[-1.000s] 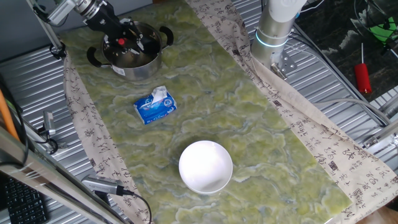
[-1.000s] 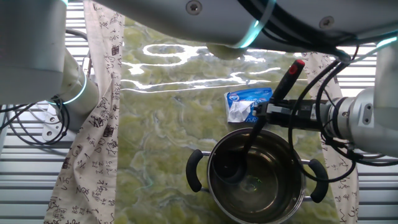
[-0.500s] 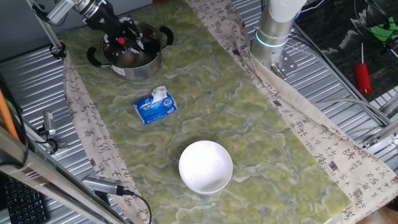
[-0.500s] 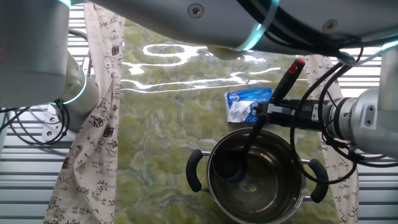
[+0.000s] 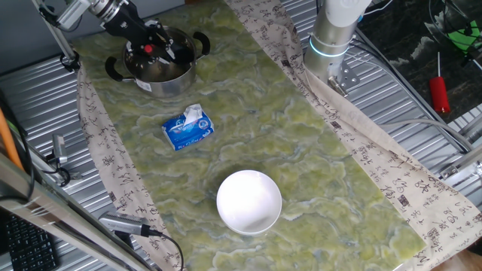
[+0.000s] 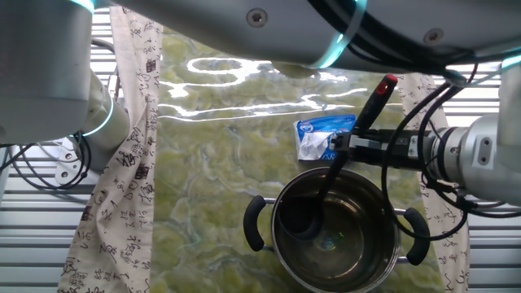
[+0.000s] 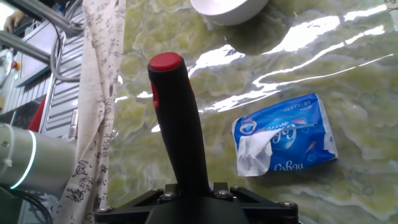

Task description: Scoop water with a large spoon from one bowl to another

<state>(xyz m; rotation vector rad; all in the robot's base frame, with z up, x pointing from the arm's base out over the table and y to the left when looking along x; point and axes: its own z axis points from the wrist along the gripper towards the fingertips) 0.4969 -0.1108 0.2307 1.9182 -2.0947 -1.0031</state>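
Tissue pack: blue wrapper at right of the hand view, with white lettering and a round emblem, too blurred to read.
Cloth border: printed with dark calligraphy-like characters along the left edge, none legible.
Other readable text: none.

One fixed view looks down from high up, taking in the whole green marbled mat, the shiny steel pot with black handles far off. The other fixed view looks down from above that pot, facing the opposite way. The hand view looks along the black red-tipped ladle handle — all three share the blue tissue packet.
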